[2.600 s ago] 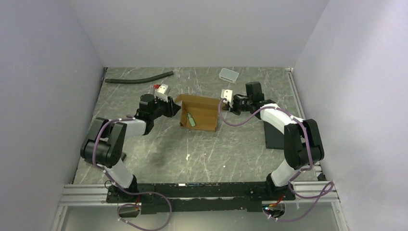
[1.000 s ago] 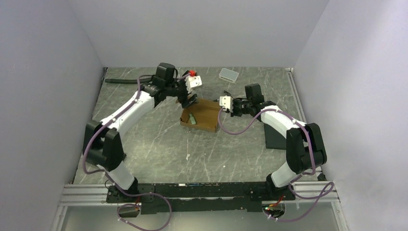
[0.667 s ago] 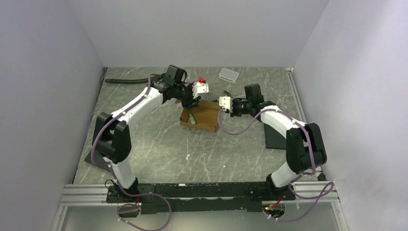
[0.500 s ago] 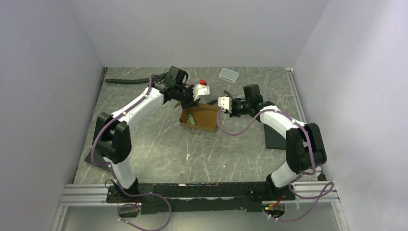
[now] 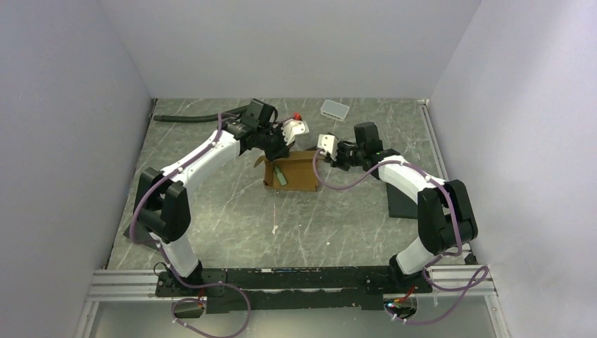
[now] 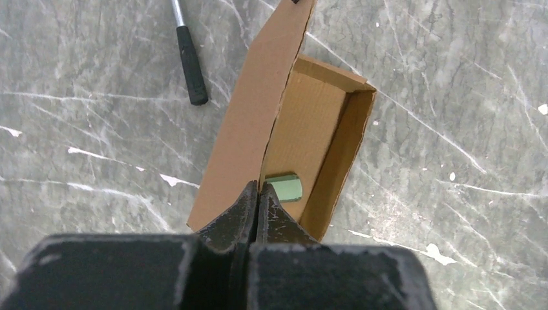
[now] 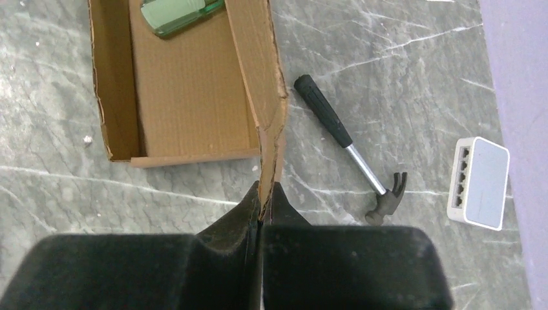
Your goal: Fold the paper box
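Note:
The paper box [image 5: 294, 172] is an open brown cardboard carton in the middle of the table, with a green object [image 6: 284, 186] inside. My left gripper [image 5: 280, 149] is at its far left side. In the left wrist view it [image 6: 258, 187] is shut on the edge of a raised panel [image 6: 249, 123]. My right gripper [image 5: 320, 156] is at the box's right end. In the right wrist view it [image 7: 262, 197] is shut on the right end of the same raised panel.
A small hammer [image 7: 352, 152] lies on the table behind the box; its handle [image 6: 190, 58] shows in the left wrist view. A white-grey tray [image 5: 335, 108] and a black hose [image 5: 204, 115] lie at the back. A black slab [image 5: 403, 198] lies right.
My left arm has swung from the box's left side round to its far side and closed on a panel. The panel now stands up. My right gripper has kept its hold.

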